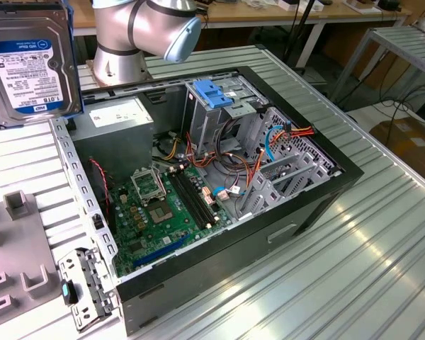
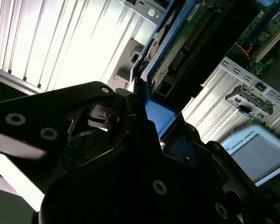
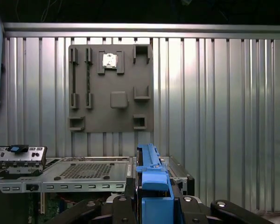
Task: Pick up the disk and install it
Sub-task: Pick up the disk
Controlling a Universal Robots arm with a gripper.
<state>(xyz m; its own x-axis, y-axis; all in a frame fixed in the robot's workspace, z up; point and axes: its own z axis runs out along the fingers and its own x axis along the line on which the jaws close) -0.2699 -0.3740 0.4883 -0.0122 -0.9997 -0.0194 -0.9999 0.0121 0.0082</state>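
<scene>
Disk [image 1: 30,64]: flat silver metal drive with a white label, a blue band at the label's top and blue rails down the sides. It is held in the gripper [image 3: 151,205], whose jaws are closed narrow on it, one on either side of a rail seen edge-on in the first wrist view. In the exterior view the disk stands upright, with its top and one corner cut off by the frame. In the second wrist view the disk reaches away from the gripper [image 2: 161,126] and shows its circuit-board underside; the gripper's black body hides its near end. Plate [image 3: 111,88]: grey, with raised blocks, flat on the ribbed table [image 3: 224,93], straight ahead of the gripper and well apart from it. Arm [image 1: 138,28]: its base is behind the case and its upper part is cut off. Case [image 1: 269,212]: open, close beside the gripper in the first wrist view. It contains a grey power supply [image 1: 120,124], a green motherboard [image 1: 163,205], a blue latch plate [image 1: 212,92] and cables [image 1: 283,134] that are partly hidden behind metal brackets.
</scene>
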